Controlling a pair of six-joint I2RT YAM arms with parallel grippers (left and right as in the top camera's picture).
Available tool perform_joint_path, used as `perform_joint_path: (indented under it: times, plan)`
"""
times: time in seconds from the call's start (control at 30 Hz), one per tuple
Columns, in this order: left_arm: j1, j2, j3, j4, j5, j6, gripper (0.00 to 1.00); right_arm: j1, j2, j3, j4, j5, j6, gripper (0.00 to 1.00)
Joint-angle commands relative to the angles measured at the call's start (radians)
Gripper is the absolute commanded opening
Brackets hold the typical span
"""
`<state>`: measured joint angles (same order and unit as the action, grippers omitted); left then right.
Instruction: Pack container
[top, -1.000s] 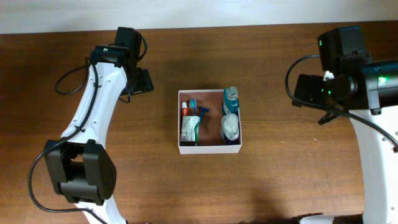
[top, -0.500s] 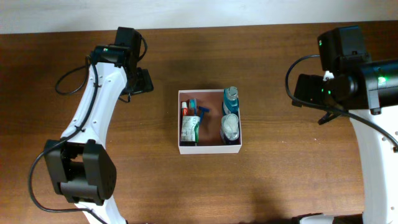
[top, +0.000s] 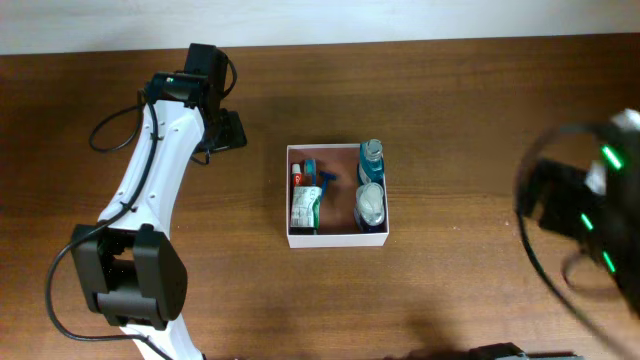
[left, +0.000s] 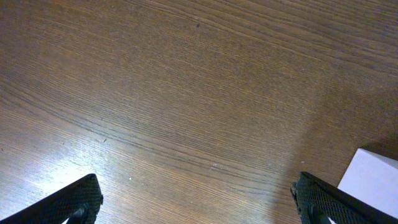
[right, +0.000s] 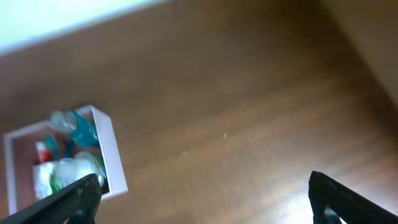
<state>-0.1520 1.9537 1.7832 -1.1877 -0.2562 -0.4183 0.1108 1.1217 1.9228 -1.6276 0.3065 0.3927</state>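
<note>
Overhead: the container (top: 337, 240) sits mid-counter (top: 450, 120), with the left end effector (top: 228, 130) well apart at its upper left. Left wrist: fingers released, empty, and a container corner shows at lower right. Right wrist: the blurred right end effector (right: 208, 202) is released, with the container at lower left.

My left arm (top: 150, 175) has a white shell, bulky black joints, a looping black cable (top: 94, 132) and a tiny green light. My right arm (top: 585, 215) shows blurred: black, with green lights. My fingertips (left: 68, 202) are black, finely textured.
</note>
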Motion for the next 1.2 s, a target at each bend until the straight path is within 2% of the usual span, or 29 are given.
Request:
perform_joint_path:
  times: [0.0,0.13,0.3,0.43,0.6,0.73,0.83,1.17]
  plan:
    - [0.002,-0.024,0.019,-0.002,-0.013,0.008,1.0,-0.006,-0.146,-0.111,0.061,0.049,0.004,0.98]
    - [0.002,-0.024,0.019,-0.002,-0.013,0.008,0.99,-0.006,-0.358,-0.381,0.285,0.037,0.004,0.98]
    - [0.002,-0.024,0.019,-0.003,-0.013,0.008,0.99,-0.006,-0.73,-0.93,0.721,-0.022,0.003,0.98]
    - [0.002,-0.024,0.019,-0.003,-0.013,0.008,0.99,-0.006,-0.905,-1.221,0.996,-0.083,0.003,0.98]
    - [0.002,-0.024,0.019,-0.002,-0.013,0.008,0.99,-0.007,-1.014,-1.501,1.293,-0.145,0.004,0.99]
    - [0.002,-0.024,0.019,-0.003,-0.013,0.008,1.0,-0.007,-1.049,-1.665,1.526,-0.165,0.004,0.98]
    - [0.002,-0.024,0.019,-0.003,-0.013,0.008,0.99,-0.007,-1.065,-1.73,1.622,-0.164,0.004,0.98]
    - [0.002,-0.024,0.019,-0.002,-0.013,0.008,0.99,-0.01,-1.118,-1.839,1.692,-0.166,0.004,0.98]
